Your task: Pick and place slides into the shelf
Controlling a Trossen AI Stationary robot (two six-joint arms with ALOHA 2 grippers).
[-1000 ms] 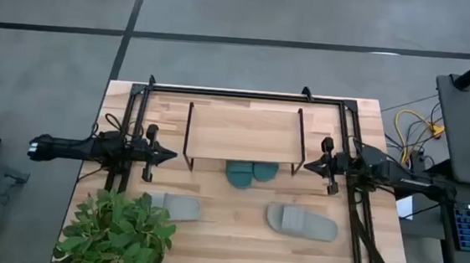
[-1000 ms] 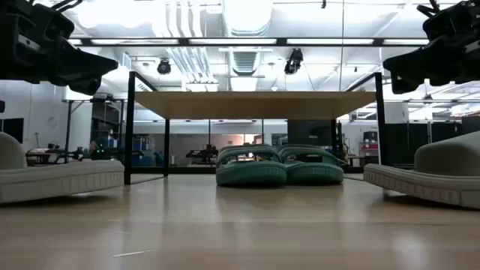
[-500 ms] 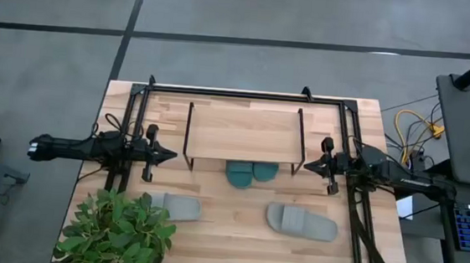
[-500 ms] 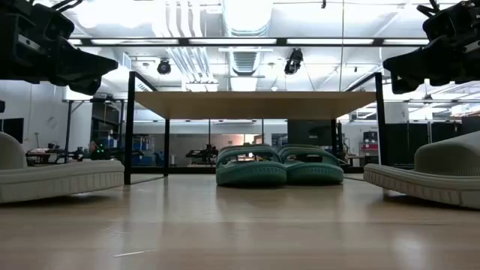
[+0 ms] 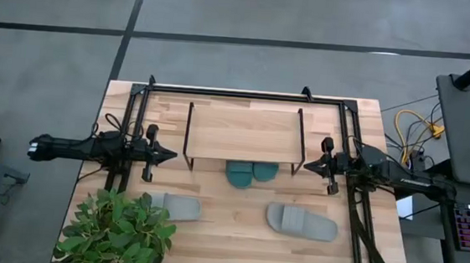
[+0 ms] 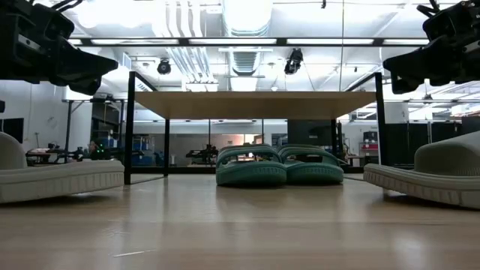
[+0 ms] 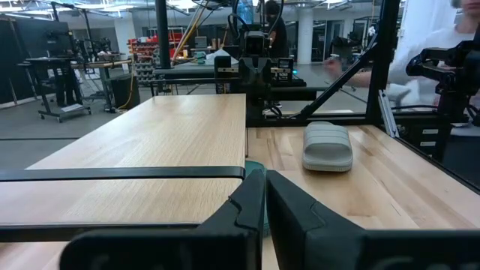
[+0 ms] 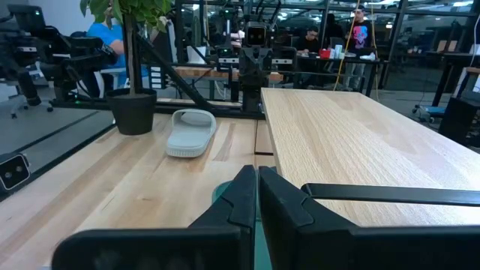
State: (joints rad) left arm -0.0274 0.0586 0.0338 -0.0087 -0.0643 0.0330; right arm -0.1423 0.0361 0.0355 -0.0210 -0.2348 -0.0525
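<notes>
The shelf (image 5: 243, 132), a light wooden board on thin black legs, stands mid-table toward the far side. Two teal slides (image 5: 250, 174) rest soles down on the table side by side under its near edge (image 6: 276, 166). One grey slide (image 5: 172, 205) lies near left, beside the plant; another grey slide (image 5: 302, 222) lies near right. My left gripper (image 5: 172, 154) hovers shut and level just left of the shelf. My right gripper (image 5: 305, 165) hovers shut and level just right of it. Both hold nothing.
A potted plant (image 5: 118, 230) stands at the table's near left corner. A black frame (image 5: 246, 92) runs along the far edge and the sides. Bare tabletop lies between the two grey slides. People and benches show in the room beyond.
</notes>
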